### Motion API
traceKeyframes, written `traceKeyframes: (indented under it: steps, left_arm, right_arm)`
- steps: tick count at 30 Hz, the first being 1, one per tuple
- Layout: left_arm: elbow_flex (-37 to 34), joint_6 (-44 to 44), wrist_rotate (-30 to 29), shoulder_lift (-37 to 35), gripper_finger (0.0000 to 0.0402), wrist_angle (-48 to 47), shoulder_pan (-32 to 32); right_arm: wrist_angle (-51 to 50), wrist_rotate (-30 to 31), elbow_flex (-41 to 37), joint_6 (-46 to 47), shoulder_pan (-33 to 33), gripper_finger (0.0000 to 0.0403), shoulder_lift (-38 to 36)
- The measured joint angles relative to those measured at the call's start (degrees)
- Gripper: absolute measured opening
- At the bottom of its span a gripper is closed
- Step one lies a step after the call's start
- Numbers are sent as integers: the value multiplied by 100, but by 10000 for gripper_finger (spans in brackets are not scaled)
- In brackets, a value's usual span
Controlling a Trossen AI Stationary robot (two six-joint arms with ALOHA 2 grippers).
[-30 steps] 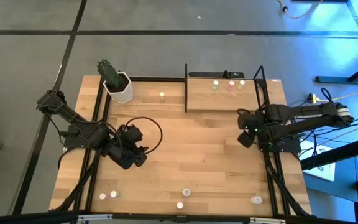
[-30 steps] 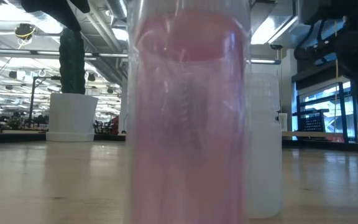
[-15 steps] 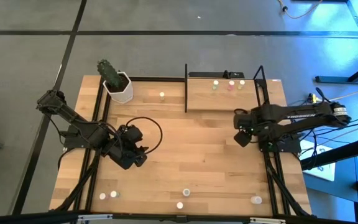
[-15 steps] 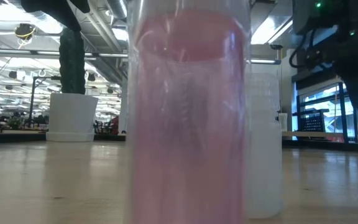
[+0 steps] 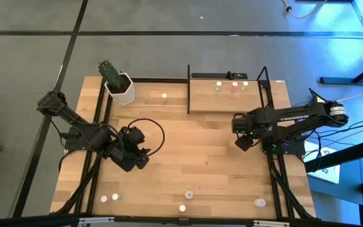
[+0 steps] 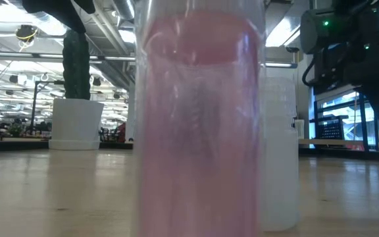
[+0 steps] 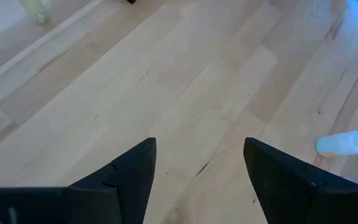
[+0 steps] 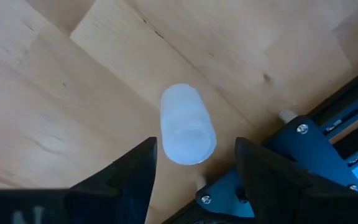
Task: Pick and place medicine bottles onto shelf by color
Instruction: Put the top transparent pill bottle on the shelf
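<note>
Three medicine bottles stand in a row on the shelf (image 5: pixel 225 96) at the bench's far right corner, just inside its far edge: a green-capped one (image 5: pixel 218 85), a pink-capped one (image 5: pixel 234 86) and a yellowish one (image 5: pixel 245 85). Another yellowish-capped bottle (image 5: pixel 164 97) stands alone on the bare bench near the far edge, between the shelf and the white plant pot (image 5: pixel 121 90), which holds a small green cactus (image 5: pixel 109 71) at the far left corner. Along the near edge are five more bottles: a pair (image 5: pixel 109 198) toward the left corner, two near the middle (image 5: pixel 186 201), and one (image 5: pixel 259 202) toward the right corner. In the low view a pink-tinted bottle (image 6: pixel 199 118) fills the middle of the picture, with a whitish one (image 6: pixel 280 151) just behind it. No label or writing can be read on any bottle; pale lettering runs along the right arm's link in the high view, reading TROSSEN. The right gripper (image 5: pixel 242 140) hangs over the bench by the right edge, in front of the shelf; its wrist view shows a white bottle (image 8: pixel 186 125) between the parted fingers (image 8: pixel 132 174), with a gap on each side, so it grips nothing. The left gripper (image 5: pixel 138 157) sits over the left half of the bench, fingers (image 7: pixel 135 171) spread wide and empty over bare wood, a bottle standing upright off to one side. A black cable loop (image 5: pixel 147 134) lies beside it.
</note>
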Motion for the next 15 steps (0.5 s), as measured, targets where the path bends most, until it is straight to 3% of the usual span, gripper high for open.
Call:
traceKeyframes:
  steps: [15]
  left_arm:
    - [0,2,2,0,236,0,0]
  right_arm:
    - [99,-114,4,-495,0,218,627]
